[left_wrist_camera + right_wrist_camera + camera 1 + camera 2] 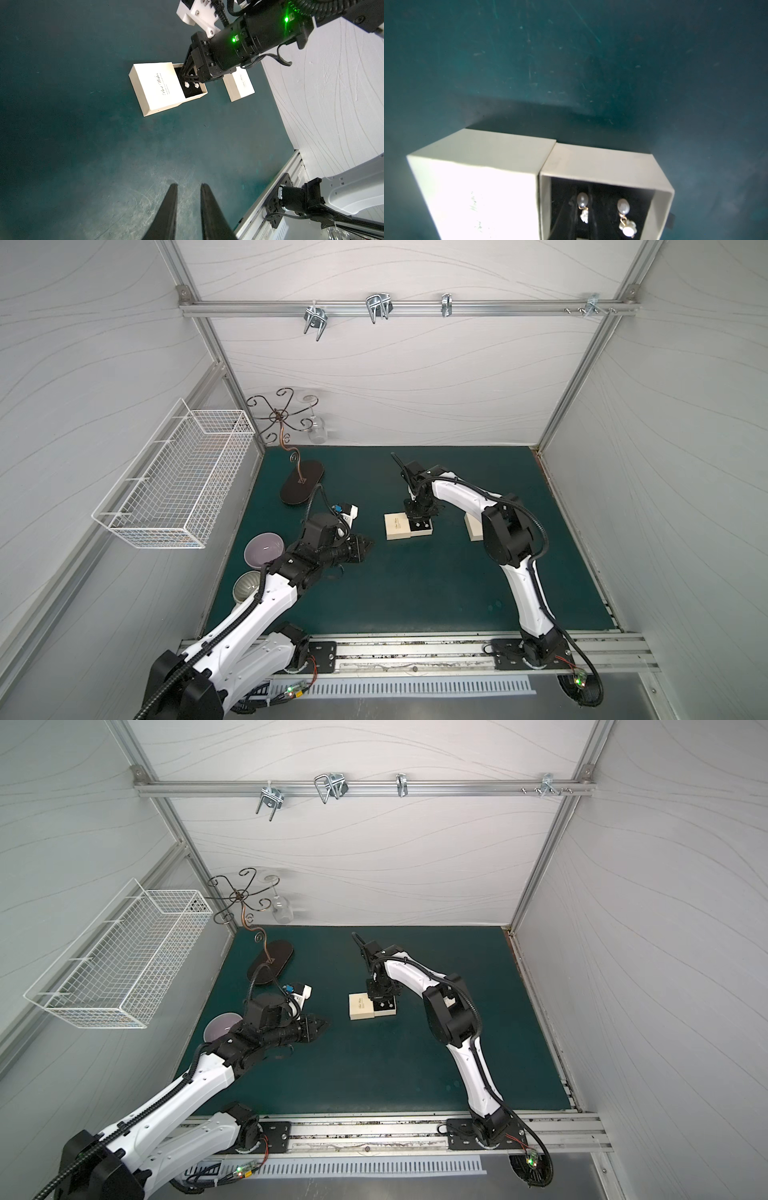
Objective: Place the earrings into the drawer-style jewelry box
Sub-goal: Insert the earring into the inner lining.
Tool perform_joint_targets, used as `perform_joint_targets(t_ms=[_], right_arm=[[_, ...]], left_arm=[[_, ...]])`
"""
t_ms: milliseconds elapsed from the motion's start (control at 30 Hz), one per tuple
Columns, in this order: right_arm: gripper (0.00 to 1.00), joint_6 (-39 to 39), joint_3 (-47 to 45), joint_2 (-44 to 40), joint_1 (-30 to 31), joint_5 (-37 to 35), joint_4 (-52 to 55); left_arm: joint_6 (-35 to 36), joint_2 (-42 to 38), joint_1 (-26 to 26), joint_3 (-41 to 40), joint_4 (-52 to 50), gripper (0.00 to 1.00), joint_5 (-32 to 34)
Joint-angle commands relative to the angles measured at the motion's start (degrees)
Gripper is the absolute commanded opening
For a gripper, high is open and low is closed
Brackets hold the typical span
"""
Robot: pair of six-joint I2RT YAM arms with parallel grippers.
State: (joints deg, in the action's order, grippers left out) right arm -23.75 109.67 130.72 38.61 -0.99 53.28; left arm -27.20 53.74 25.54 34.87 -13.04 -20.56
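The cream drawer-style jewelry box (398,526) (362,1006) (155,89) lies mid-table with its black-lined drawer (602,160) pulled out towards the right arm. Two pearl drop earrings (626,216) (196,85) lie in the drawer. My right gripper (417,519) (583,193) points down into the drawer, its dark fingers either side of one earring (582,205). Black fingers on black lining hide whether they still pinch it. My left gripper (368,547) (189,185) hovers left of the box, slightly open and empty.
A second cream box (473,529) (239,85) sits beside the right arm. Near the left arm are a purple bowl (264,549) and a pale bowl (247,587). A scrolled metal stand (301,487) holds a glass (318,431). A wire basket (174,481) hangs on the left wall.
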Motion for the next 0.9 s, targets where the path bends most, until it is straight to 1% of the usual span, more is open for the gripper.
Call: perform_joint_targets(t_ms=[0,200,433,867], right_arm=[[0.17,-0.22,1.26,0.97,0.41,0.69,2.10],[0.22,-0.16,1.34,-0.72,0.29,0.86,2.64],[0.22,-0.07,1.25,-1.69,0.17,-0.43,3.15],[0.21,0.10,2.14,-2.48,0.09,0.14,3.43]], left_arm=[[0.39,-0.38,-0.03,0.19,1.97,0.24,0.52],[0.48,-0.39,-0.04,0.29,2.02,0.24,0.43],[0.48,-0.30,-0.04,0.35,2.11,0.24,0.39],[0.48,0.23,-0.05,0.63,2.31,0.25,0.15]])
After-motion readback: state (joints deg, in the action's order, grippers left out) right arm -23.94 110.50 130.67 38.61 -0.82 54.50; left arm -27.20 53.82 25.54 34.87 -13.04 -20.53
